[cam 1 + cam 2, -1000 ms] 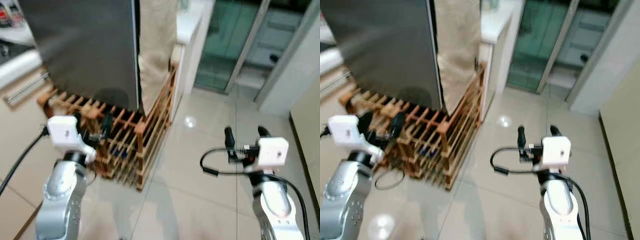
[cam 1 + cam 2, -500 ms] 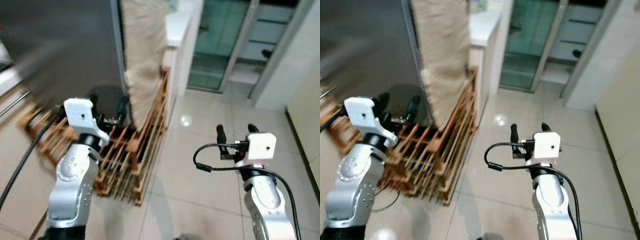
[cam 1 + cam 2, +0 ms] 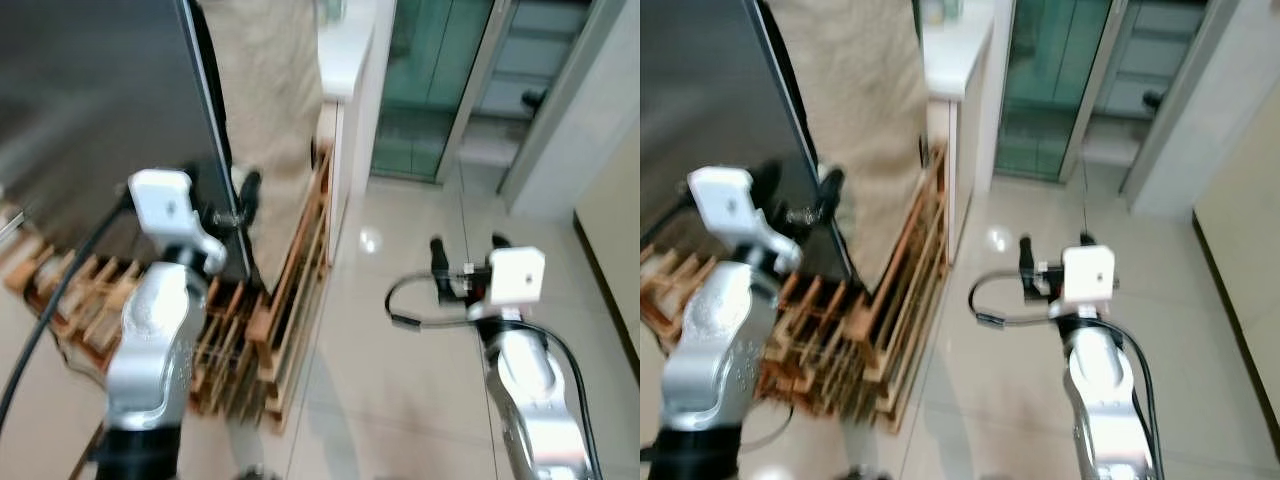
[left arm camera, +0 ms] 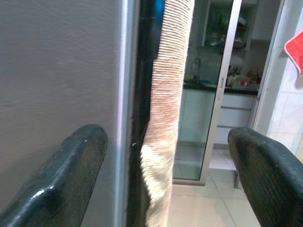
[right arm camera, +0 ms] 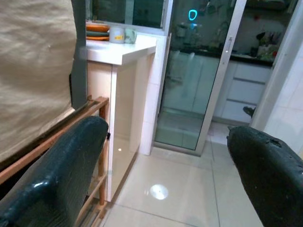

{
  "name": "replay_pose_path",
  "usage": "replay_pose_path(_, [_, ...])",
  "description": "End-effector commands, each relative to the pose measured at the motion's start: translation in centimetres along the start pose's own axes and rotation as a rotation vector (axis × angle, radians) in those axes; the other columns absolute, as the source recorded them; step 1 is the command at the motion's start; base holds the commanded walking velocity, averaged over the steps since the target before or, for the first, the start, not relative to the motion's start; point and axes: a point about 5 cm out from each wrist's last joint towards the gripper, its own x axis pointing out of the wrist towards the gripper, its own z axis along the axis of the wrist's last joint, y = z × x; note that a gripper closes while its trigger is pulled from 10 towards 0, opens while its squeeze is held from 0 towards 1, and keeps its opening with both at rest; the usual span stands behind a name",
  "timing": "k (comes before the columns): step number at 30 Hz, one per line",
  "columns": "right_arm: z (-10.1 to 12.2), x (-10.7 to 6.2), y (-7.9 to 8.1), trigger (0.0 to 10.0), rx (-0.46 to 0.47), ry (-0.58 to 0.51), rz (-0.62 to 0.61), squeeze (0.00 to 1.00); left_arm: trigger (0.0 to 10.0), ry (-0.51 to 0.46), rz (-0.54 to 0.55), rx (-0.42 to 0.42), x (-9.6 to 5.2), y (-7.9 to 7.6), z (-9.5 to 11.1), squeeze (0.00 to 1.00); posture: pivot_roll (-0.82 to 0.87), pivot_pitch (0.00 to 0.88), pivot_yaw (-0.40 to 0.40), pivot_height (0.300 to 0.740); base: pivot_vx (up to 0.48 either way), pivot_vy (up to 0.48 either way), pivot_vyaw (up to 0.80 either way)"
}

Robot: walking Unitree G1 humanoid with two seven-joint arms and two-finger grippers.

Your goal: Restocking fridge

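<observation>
The fridge (image 3: 90,110) is a tall dark grey steel box at my upper left, door closed. Its right edge (image 4: 125,94) runs as a silver strip with a black seam in the left wrist view. My left gripper (image 3: 228,200) is raised to that edge, open, with the strip and seam between its fingers (image 4: 71,170) and nothing held. A beige cloth (image 3: 270,90) hangs just right of the fridge. My right gripper (image 3: 465,252) hovers open and empty over the tiled floor to the right, away from the fridge.
A low wooden slatted rack (image 3: 290,290) stands at the fridge's foot. Behind the cloth is a white counter (image 5: 123,47) with cups on it. Glass sliding doors (image 3: 430,90) lie ahead. Glossy floor tiles (image 3: 400,380) stretch to the right.
The view has swung and come closer to the fridge. My left arm has risen from rack height up to the fridge's right edge. The right arm keeps its pose.
</observation>
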Motion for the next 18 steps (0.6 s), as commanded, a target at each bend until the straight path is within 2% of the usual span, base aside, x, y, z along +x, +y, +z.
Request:
replay_pose_path(1, [0.3, 0.4, 0.1, 10.0, -0.003, -0.019, -0.001, 0.00, 10.0, 0.023, 0.010, 0.012, 0.0, 0.3, -0.2, 0.00, -0.13, 0.000, 0.016, 0.740, 0.000, 0.000, 0.00])
replay_pose_path(6, [0.2, 0.6, 0.1, 10.0, 0.003, -0.018, -0.006, 0.00, 10.0, 0.056, 0.003, 0.013, 0.8, -0.1, -0.7, 0.00, -0.13, 0.000, 0.017, 0.740, 0.000, 0.000, 0.00])
replay_pose_path(9, [0.1, 0.9, 0.4, 10.0, 0.009, -0.016, -0.002, 0.00, 10.0, 0.096, 0.054, 0.036, 2.3, -0.1, -1.6, 0.00, -0.13, 0.000, 0.018, 0.740, 0.000, 0.000, 0.00])
replay_pose_path(15, [0.2, 1.1, 0.6, 10.0, 0.011, -0.020, 0.005, 0.00, 10.0, 0.084, 0.045, 0.026, 4.0, -1.1, -1.3, 0.00, -0.15, 0.000, 0.027, 0.740, 0.000, 0.000, 0.00])
replay_pose_path(18, [0.2, 1.1, 0.7, 10.0, 0.011, -0.022, 0.004, 0.00, 10.0, 0.082, 0.053, 0.023, 4.2, -1.0, -1.2, 0.00, -0.15, 0.000, 0.031, 0.740, 0.000, 0.000, 0.00])
